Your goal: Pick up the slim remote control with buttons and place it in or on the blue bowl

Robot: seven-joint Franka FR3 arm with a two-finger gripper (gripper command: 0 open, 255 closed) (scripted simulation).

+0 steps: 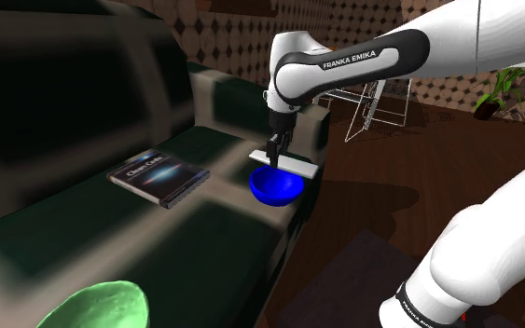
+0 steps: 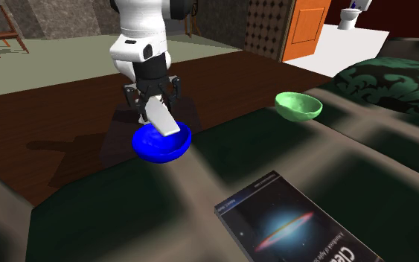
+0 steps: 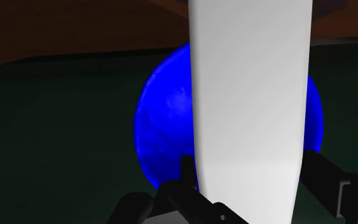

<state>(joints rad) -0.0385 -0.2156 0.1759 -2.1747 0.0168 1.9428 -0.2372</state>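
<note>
Above blue bowl [image 2: 155, 147]: jaws clamped on slim white remote [image 2: 161, 117], lower end near bowl's rim. Placing step in hand; next likely needs slight lowering, then release.

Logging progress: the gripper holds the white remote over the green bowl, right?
No, the bowl is wrong. The gripper holds the white remote over the blue bowl, as the wrist view shows; the green bowl sits well apart.
</note>
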